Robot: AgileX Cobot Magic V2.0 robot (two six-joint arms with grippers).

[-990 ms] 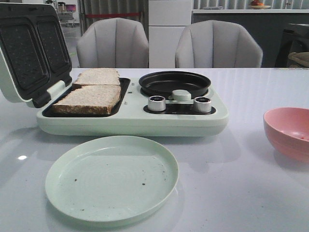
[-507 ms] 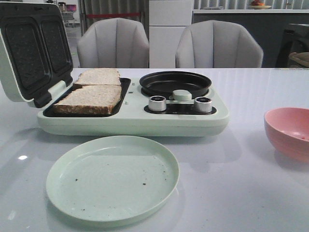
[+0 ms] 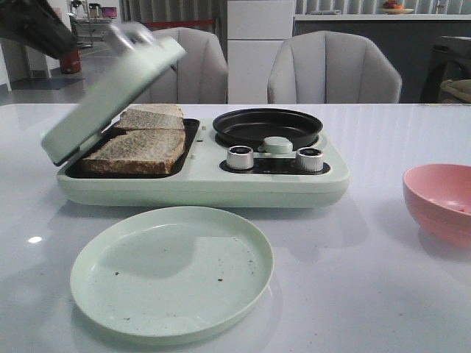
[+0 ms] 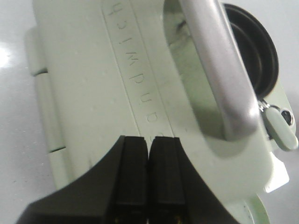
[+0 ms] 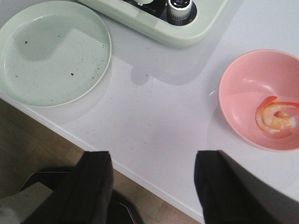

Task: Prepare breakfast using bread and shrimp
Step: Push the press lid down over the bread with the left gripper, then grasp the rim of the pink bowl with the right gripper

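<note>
Two slices of bread lie side by side in the left bay of the pale green breakfast maker. Its lid hangs half shut over them. My left gripper is shut, its fingertips together clear of the lid's outer face, beside the silver handle. In the front view it is a dark shape at the top left. One curled orange-pink shrimp lies in the pink bowl. My right gripper is open and empty above the table's front edge.
A pale green plate with a few crumbs sits in front of the maker and also shows in the right wrist view. A black round pan and two knobs occupy the maker's right half. The pink bowl stands at the right.
The lid has swung down from fully open to half shut over the bread. My left arm has come into the front view at the top left.
</note>
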